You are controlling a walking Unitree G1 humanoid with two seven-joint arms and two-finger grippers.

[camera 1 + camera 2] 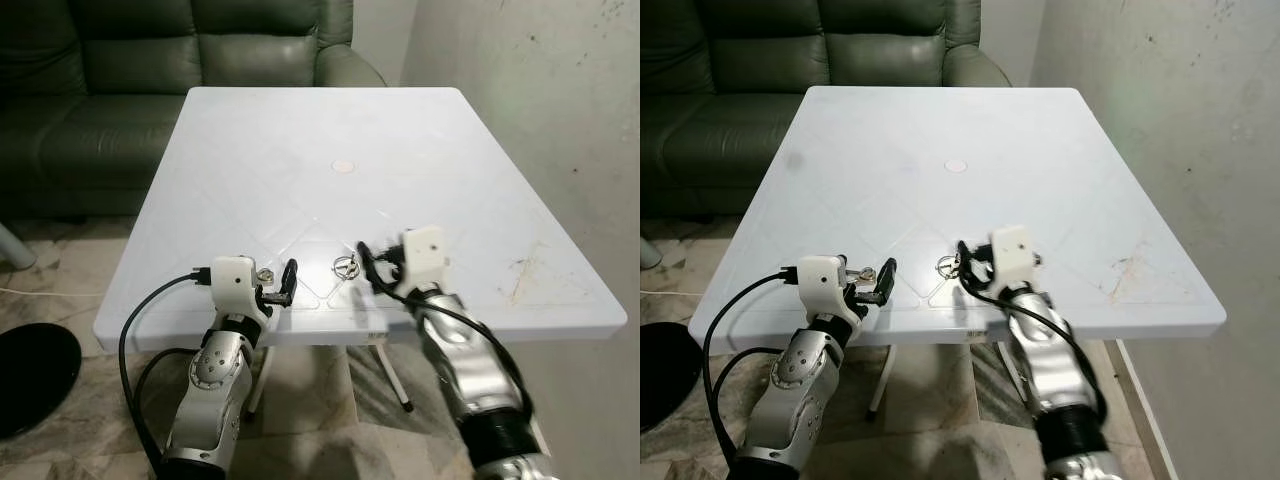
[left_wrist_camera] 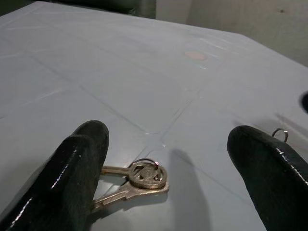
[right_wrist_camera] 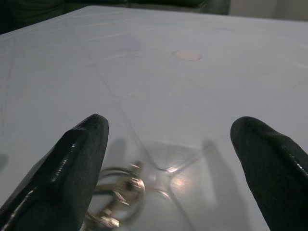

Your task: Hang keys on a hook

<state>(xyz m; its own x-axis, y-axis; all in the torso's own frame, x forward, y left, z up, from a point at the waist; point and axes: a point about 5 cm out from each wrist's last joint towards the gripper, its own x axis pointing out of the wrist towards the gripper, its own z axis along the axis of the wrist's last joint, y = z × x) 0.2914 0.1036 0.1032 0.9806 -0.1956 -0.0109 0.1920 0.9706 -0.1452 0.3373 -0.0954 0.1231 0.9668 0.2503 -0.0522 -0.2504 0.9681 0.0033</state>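
Keys lie in two small bunches near the front edge of a square white plastic table [image 1: 300,130]. One bunch, a pair of flat brass-coloured keys on a thin split ring [image 2: 137,179], rests flat on the tabletop between the spread fingers of the left gripper [image 1: 278,283], close against one black finger [image 2: 72,168] and well short of the other. That gripper is open and hovers low over the table's near edge. The second bunch, a round silver key ring with small metal pieces [image 3: 118,195], lies on the table just ahead of the right gripper [image 1: 372,262], beside one of its fingers [image 3: 72,168]. The right gripper's fingers also stand wide apart, holding nothing, and its arm looks blurred. A small pale round mark [image 1: 343,166] sits at the table's centre. A dark green leather sofa [image 1: 150,60] stands behind the table.
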